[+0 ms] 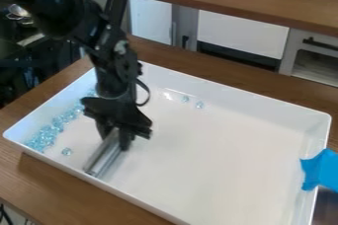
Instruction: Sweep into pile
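Wooden table, bearing a white tray: blue beads line its left edge, two near the far edge; my gripper pinches a silvery scraper.

The camera looked down at a slant, from a place that was higher than the tool and on its nearer side. It faced over the white tray toward the wooden shelf, which was behind the tool. The distance was medium: the tray was seen nearly whole around the tool, together with parts of the tabletop beside it. The tool was left of the view's middle.
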`<state>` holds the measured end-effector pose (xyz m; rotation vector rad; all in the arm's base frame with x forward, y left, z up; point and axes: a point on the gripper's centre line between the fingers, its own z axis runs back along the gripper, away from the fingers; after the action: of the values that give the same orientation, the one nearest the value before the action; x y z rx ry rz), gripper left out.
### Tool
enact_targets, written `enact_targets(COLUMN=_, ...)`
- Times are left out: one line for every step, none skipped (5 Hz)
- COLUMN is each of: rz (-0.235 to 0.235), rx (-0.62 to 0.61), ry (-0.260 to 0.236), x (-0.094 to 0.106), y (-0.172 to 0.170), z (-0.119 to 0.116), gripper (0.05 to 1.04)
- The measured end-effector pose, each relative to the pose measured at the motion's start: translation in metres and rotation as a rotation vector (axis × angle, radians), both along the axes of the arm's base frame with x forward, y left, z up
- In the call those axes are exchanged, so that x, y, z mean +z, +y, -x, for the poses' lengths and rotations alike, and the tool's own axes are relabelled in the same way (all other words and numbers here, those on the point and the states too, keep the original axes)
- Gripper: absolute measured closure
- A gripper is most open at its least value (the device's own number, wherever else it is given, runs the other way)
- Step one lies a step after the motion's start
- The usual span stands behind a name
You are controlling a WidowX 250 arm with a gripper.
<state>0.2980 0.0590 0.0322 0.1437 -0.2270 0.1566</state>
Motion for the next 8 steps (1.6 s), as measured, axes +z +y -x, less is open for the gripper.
enact_targets(rz=-0.007, rx=0.026, ry=-0.004, x=0.005, y=0.025, z=0.0, gripper=0.699)
enact_targets(rz=-0.015, rx=0.031, ry=-0.001, x=0.01, y=0.047, z=0.001, gripper=0.699)
enact_targets(rz=-0.035, rx=0.026, ry=0.007, x=0.011, y=0.074, z=0.011, gripper=0.699)
enact_targets(rz=-0.03, rx=0.014, ry=-0.022, x=0.021, y=0.074, z=0.011, gripper=0.699)
enact_targets(rz=0.049, rx=0.064, ry=-0.016, x=0.034, y=0.042, z=0.0, gripper=0.699)
enact_targets(rz=0.153, rx=0.121, ry=-0.032, x=0.076, y=-0.002, z=-0.034, gripper=0.699)
enact_targets(rz=0.201, rx=0.136, ry=0.002, x=0.079, y=-0.05, z=-0.059, gripper=0.699)
enact_targets(rz=0.192, rx=0.115, ry=-0.003, x=0.07, y=-0.089, z=-0.076, gripper=0.699)
